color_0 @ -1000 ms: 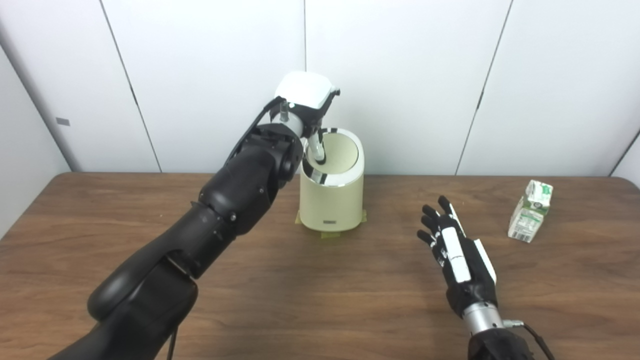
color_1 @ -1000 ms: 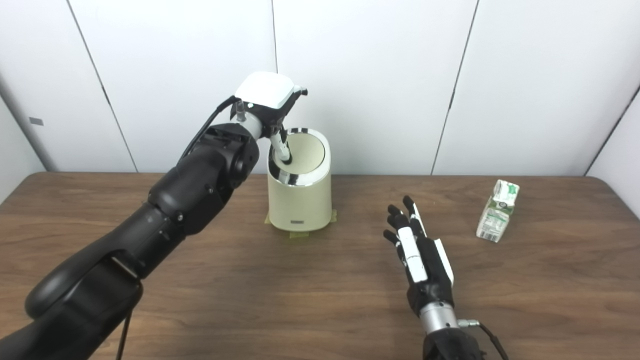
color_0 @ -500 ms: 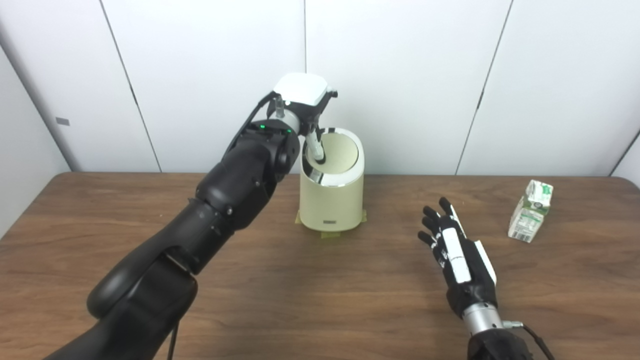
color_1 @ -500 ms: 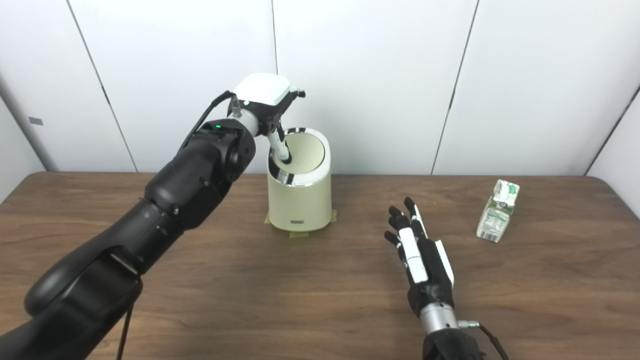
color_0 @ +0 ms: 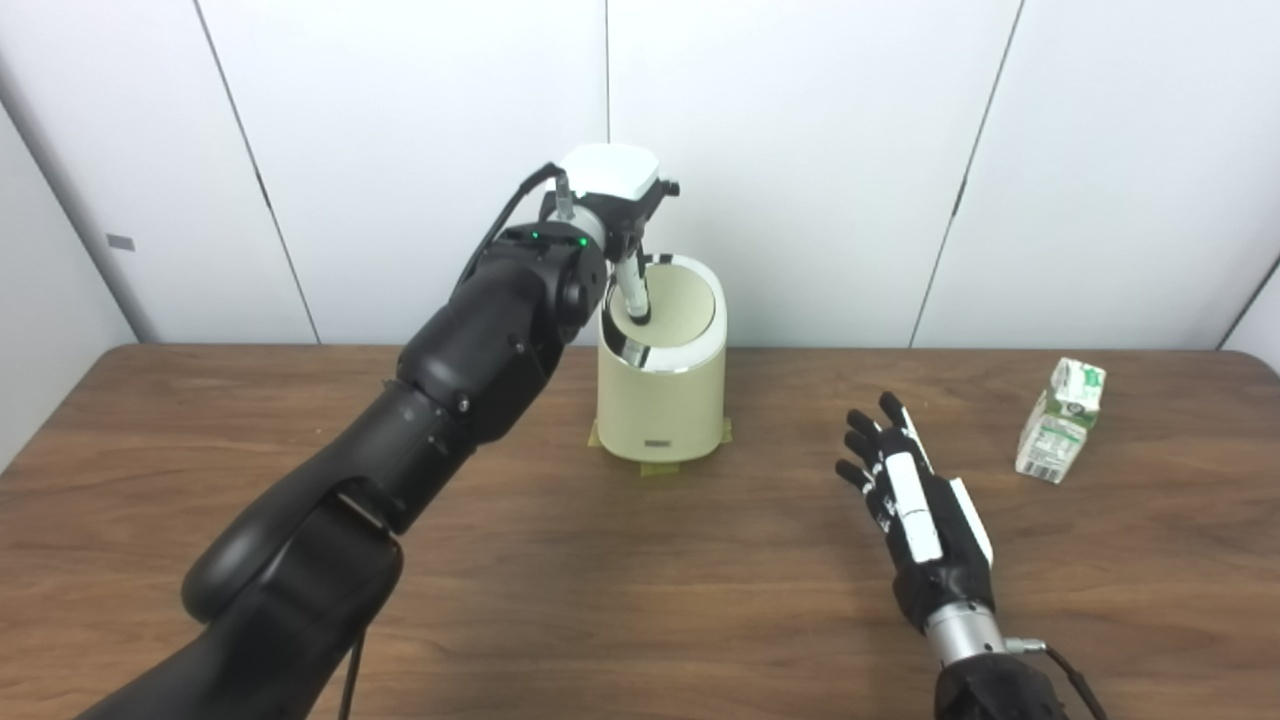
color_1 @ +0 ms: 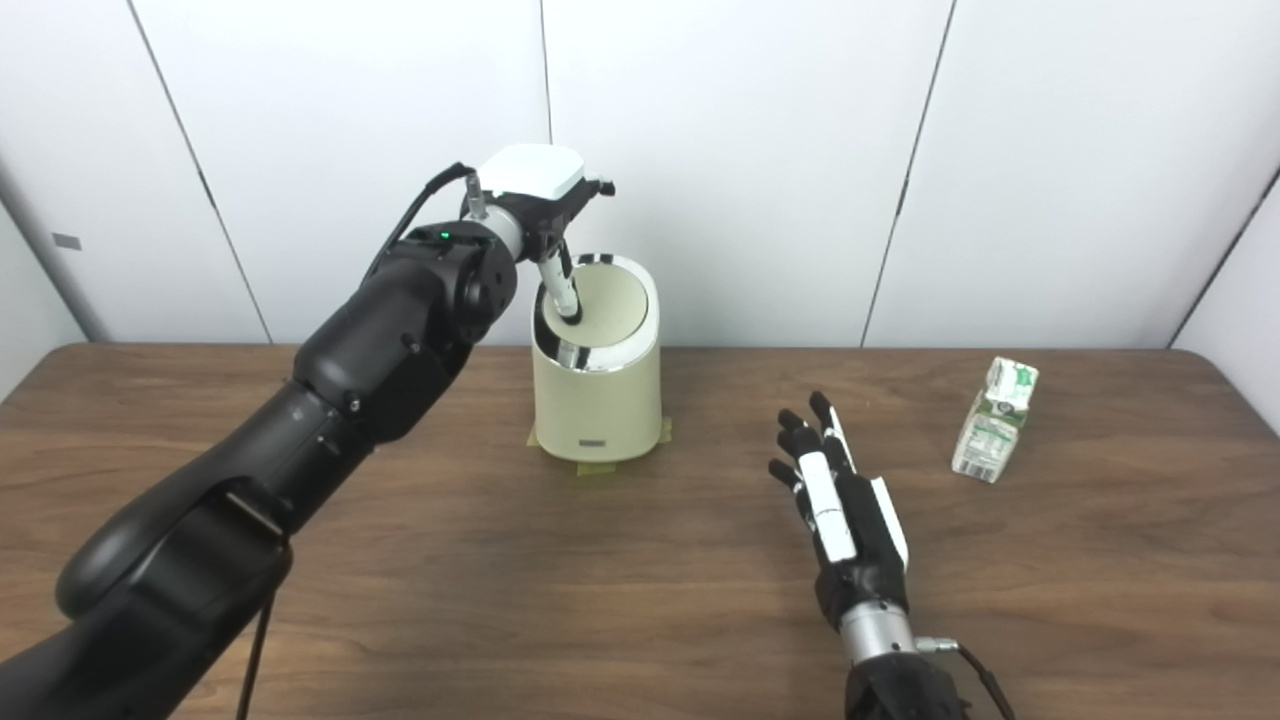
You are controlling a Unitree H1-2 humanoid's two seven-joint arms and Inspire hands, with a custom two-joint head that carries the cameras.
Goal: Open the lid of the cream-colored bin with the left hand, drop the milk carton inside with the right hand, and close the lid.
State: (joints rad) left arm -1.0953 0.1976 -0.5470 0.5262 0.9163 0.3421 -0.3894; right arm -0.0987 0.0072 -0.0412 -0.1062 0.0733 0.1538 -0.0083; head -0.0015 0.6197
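Since the earlier frames, the left hand (color_0: 612, 190) is seen turned slightly but still in about the same place over the cream-colored bin (color_0: 662, 400); a green light on the wrist is now visible. One finger (color_0: 632, 295) is extended down and pressed onto the near-left edge of the lid (color_0: 675, 310), which is still shut with its chrome rim showing. Whether the remaining fingers are curled or spread cannot be told from these views. Nothing is held by the left hand.

No change is noted for the right hand (color_0: 915, 505): it is held flat above the bench (color_0: 640, 580), fingers extended and slightly spread, empty. The milk carton (color_0: 1060, 420) is left standing, a little tilted, near the bench's right edge, well apart from both the right hand and the bin. Tape patches are seen at the bin's base.
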